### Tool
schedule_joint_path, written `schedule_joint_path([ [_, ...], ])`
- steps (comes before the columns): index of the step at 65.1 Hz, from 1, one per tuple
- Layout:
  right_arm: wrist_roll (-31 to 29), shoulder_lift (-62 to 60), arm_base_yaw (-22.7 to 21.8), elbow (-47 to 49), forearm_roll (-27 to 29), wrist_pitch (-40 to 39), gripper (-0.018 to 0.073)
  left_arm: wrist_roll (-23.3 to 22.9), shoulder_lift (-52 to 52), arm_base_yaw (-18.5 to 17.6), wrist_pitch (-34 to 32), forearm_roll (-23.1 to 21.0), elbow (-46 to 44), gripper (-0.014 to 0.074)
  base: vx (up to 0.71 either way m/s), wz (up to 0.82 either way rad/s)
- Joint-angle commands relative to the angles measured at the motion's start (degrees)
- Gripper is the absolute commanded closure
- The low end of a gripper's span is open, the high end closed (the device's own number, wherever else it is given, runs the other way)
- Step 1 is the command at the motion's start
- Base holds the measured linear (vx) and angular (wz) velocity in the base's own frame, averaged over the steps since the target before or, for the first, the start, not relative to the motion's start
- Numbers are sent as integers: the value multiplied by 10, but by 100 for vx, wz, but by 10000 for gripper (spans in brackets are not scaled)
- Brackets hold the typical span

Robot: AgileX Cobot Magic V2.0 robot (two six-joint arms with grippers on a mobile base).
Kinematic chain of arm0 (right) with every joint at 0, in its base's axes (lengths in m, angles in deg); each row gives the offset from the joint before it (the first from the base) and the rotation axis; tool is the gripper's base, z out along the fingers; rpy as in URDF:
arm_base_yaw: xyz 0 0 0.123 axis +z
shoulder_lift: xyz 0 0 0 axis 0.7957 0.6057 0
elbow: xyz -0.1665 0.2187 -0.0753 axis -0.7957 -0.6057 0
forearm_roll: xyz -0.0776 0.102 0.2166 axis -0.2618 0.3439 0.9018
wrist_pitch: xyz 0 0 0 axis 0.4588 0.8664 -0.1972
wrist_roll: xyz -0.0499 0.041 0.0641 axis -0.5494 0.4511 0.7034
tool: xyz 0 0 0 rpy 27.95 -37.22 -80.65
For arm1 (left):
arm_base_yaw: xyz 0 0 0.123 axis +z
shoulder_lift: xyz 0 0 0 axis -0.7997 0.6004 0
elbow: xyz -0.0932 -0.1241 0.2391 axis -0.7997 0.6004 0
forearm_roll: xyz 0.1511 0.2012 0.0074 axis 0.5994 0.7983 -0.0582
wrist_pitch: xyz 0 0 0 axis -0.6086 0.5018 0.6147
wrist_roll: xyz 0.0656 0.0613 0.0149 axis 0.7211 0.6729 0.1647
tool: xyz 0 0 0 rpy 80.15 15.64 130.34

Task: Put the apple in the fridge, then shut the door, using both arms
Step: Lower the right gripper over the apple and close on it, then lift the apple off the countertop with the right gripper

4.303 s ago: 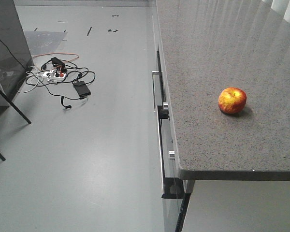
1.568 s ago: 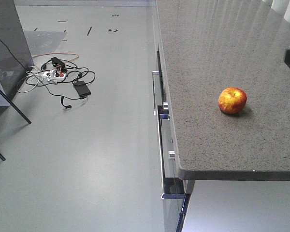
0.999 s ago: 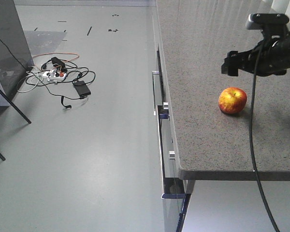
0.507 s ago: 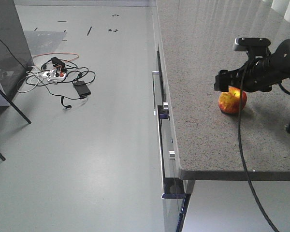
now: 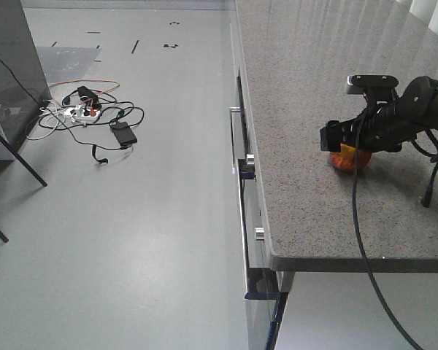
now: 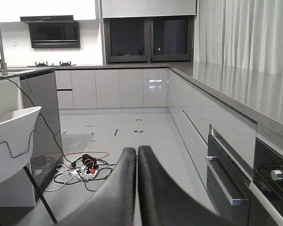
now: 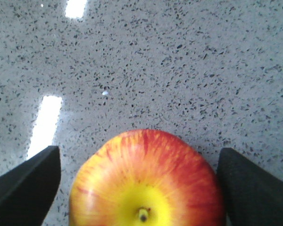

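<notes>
Right claw point(image 7: 140, 187) gapes wide astride the apple point(image 7: 146, 172), at six o'clock in its view. Pick-up step, seemingly: next, close gently and lift.

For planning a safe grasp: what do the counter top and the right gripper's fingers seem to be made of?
The counter top looks like polished stone or composite: grey, dark-speckled, with glossy light reflections. The fingers of the right gripper look matte black, perhaps plastic or rubber; which one cannot be told.
</notes>
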Motion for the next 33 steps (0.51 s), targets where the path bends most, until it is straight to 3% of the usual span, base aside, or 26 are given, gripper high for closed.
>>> schedule_joint_path([
  [1, -2, -31, -3, 19, -10, -13, -29, -7, -9, -3, -45, -2, -11, 603, 0, 0],
  [22, -2, -33, -3, 19, -32, 8, 222, -7, -9, -3, -45, -2, -11, 603, 0, 0],
  [33, -3, -56, -3, 35, -25, 13, 292, -7, -9, -3, -45, -2, -11, 603, 0, 0],
])
